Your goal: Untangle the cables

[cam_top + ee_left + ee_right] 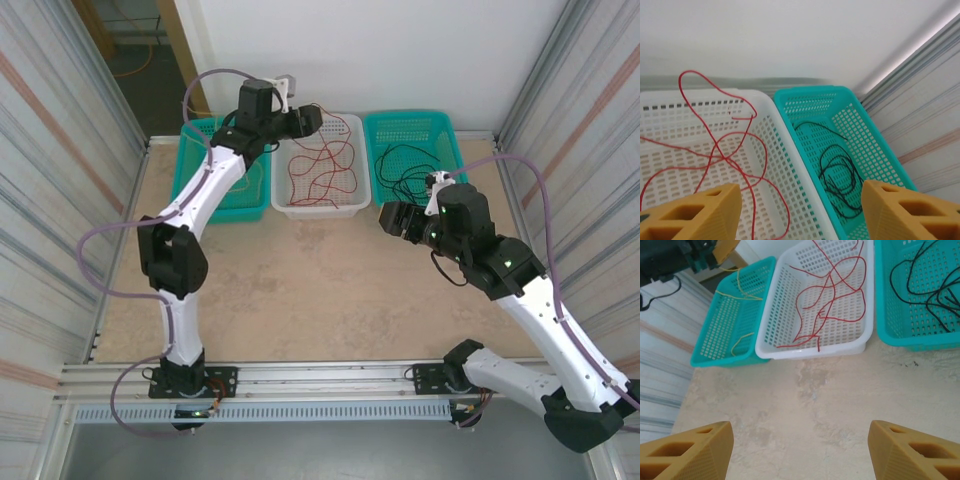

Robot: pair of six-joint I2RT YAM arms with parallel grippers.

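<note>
The red cable [320,165] lies in loose loops in the white basket [318,208]. The black cable [410,165] is coiled in the right teal basket [405,122]. The yellow cable [742,290] sits in the left teal basket [715,335]. My left gripper [308,121] hovers over the back of the white basket, open, with nothing between its fingers; below it I see the red cable [720,150] and the black cable [840,175]. My right gripper [392,220] hangs open over bare table in front of the baskets, apart from the red cable [832,295] and the black cable [927,285].
The three baskets stand side by side along the back wall. Corrugated panels close in both sides. The beige table [320,290] stretches from the baskets to the arm bases. The left arm's elbow [172,260] rises over the table's left part.
</note>
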